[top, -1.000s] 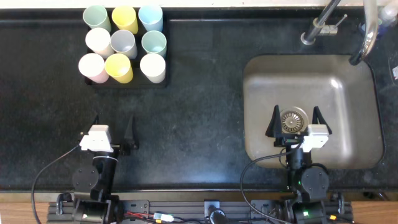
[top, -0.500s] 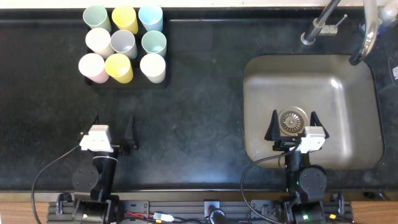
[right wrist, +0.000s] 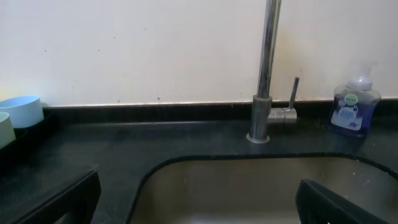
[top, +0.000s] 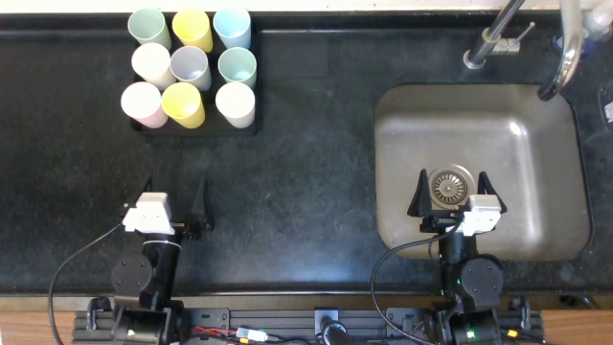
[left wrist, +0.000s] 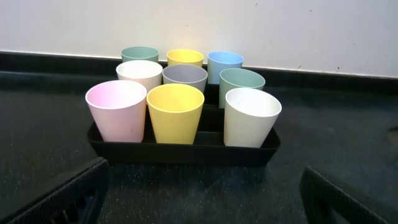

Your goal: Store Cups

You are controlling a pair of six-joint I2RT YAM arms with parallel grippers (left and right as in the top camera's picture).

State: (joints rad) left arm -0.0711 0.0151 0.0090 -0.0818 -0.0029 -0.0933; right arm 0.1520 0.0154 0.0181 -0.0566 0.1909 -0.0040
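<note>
Looking down, I see the big black desk (top: 306, 144) first. A metal sink (top: 522, 144) is set into it on the right side. My right gripper (top: 454, 192) hangs over the sink, near the drain. It is wide open and holds nothing.

Far back on the left side stands a black tray (left wrist: 186, 152). Nine cups (top: 190, 67) stand in it, three rows of three, all upright with the open end up. They sit very close, some touching, and none is inside another.

My left gripper (top: 174, 195) is on the left side of the desk, well apart from the tray and pointing at it. It is wide open too, with nothing in it.

I think no cup is being handled right now. Both arms sit back near their bases. I cannot tell if the job is just starting or is done, because every cup is in the tray.

If there is more to do, I think the left arm goes next, as it is nearer. The pink cup (left wrist: 116, 111), the yellow cup (left wrist: 176, 113) and the white cup (left wrist: 251, 116) in the front row are easiest to reach. The cups are packed tight, so I would slip one finger inside a cup and pinch its wall gently.
</note>
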